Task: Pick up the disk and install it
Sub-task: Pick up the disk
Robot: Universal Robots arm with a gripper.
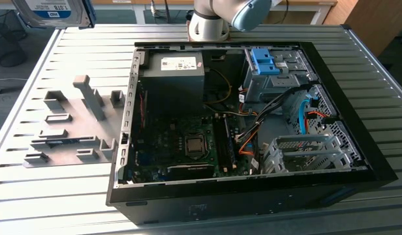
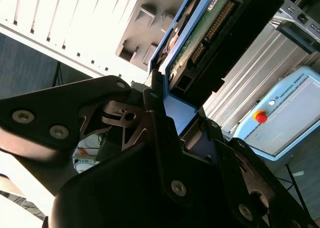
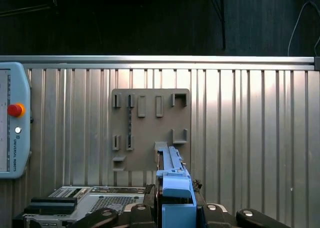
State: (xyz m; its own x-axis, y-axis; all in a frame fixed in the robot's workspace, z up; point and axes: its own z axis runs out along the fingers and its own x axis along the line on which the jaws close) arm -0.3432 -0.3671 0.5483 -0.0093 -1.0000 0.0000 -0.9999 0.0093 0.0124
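Claw: two fingers closed on the disk, clamping the blue carrier frame at one short end; also seen in the second wrist view.
Disk position: between the fingers, projecting out past the fingertips and lifted clear of every surface.
Clearance: open air on all sides of the disk. The slatted table and grey fixture plate lie beyond the fingertips, well apart from the claw.
Case edge: computer case lies with its open side up, its rim well apart from the claw.
Bay: grey drive bay with blue bracket sits inside the case, far from the claw.
Disk appearance: flat silver body, white-and-blue label, and a green circuit board on one face.
Count: one disk, one case, one fixture plate, one teach pendant.
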